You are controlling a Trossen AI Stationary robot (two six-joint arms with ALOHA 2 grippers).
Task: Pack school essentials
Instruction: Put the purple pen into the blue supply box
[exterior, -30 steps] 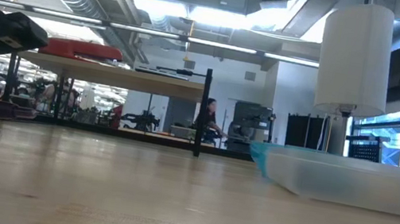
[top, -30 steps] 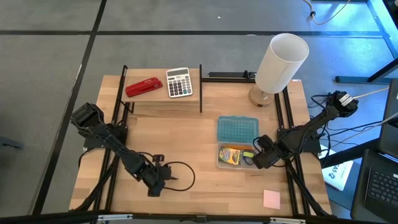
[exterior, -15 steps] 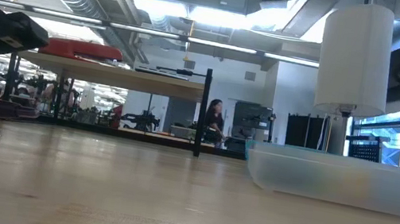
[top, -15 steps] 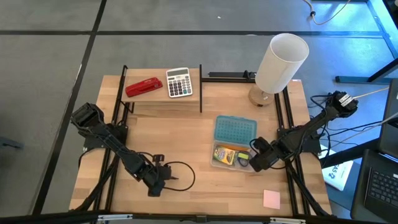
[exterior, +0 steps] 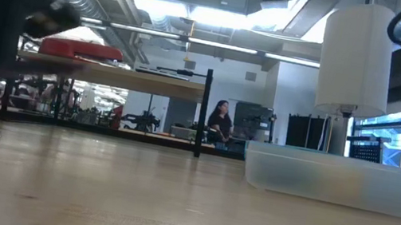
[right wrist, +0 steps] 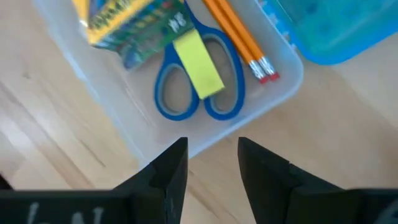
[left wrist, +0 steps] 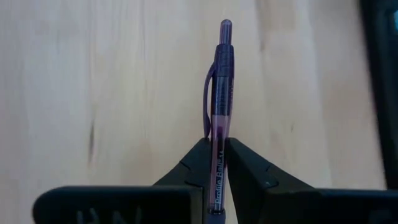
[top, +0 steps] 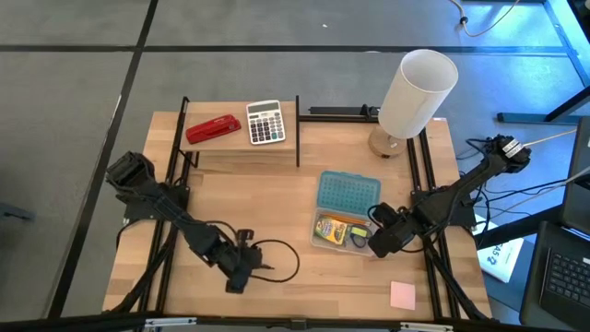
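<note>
My left gripper (top: 241,269) is over the near-left part of the table, shut on the dark purple pen (left wrist: 221,87). My right gripper (top: 376,240) is open at the right side of the clear box (top: 343,231); in the right wrist view its fingers (right wrist: 168,171) stand just short of the box wall (right wrist: 211,140). In the box lie the blue-handled scissors (right wrist: 199,93), with the yellow piece (right wrist: 198,65) on top of them. Beside them are the orange pencils (right wrist: 239,34) and the yellow-green crayon box (right wrist: 124,22). The pink note pad (top: 402,295) lies flat near the near-right corner. My left gripper pinches the pen's clear lower barrel (left wrist: 219,134) between its two fingers (left wrist: 196,165). The pen runs along the fingers, and its clip and clicker end (left wrist: 225,28) sticks out past the fingertips. Whether my right gripper touches the box wall, I cannot tell.
The blue lid (top: 348,194) lies against the box's far side. The red stapler (top: 213,128) and the grey calculator (top: 265,122) sit on a raised shelf at the far left. A white lamp (top: 417,92) stands at the far right. Bare wood shows between the two grippers.
My right gripper moved toward the table's left, and the clear box and its blue lid slid left with it. My left gripper, still holding the pen, shifted toward the right.
</note>
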